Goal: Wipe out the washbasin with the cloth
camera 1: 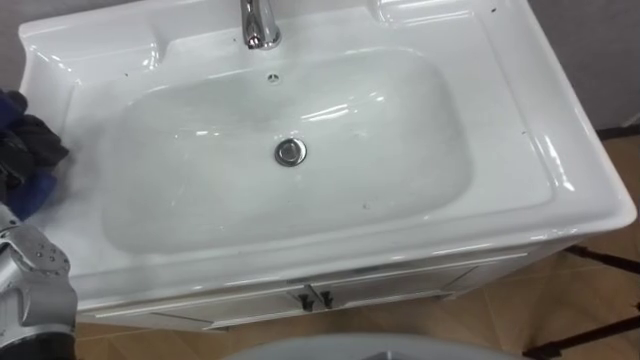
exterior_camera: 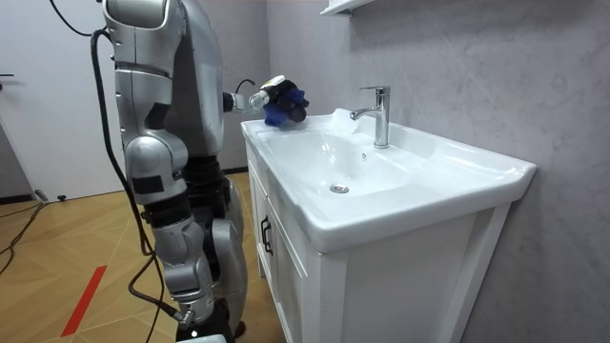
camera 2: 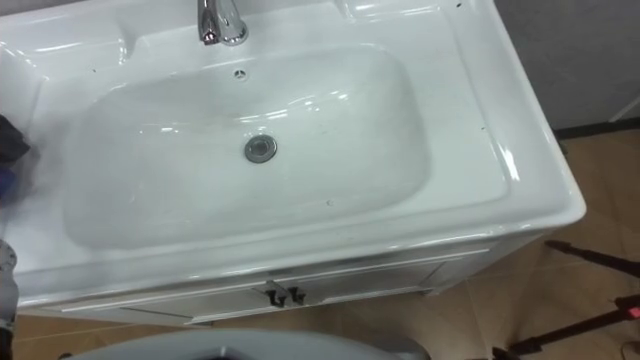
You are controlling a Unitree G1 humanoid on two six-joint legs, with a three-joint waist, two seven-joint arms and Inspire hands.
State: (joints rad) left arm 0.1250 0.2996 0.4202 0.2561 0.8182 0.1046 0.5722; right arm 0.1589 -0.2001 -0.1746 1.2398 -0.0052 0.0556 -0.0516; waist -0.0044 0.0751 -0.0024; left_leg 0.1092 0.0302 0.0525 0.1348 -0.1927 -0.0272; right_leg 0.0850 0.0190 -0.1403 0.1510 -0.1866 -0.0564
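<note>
I have the left robot hand (camera 1: pixel 28 142) clenched round the blue cloth (camera 1: pixel 38 192) at the left rim of the basin (camera 1: pixel 560 170), so I judge the wiping has yet to start. Next I must bring the cloth down into the bowl, which holds nothing beyond its drain (camera 1: pixel 290 151) and a few dark specks.

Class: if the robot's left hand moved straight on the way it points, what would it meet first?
Probably the basin's raised back rim at the left corner: the left hand, holding a blue cloth, points along the left rim. Depth is unclear.
</note>
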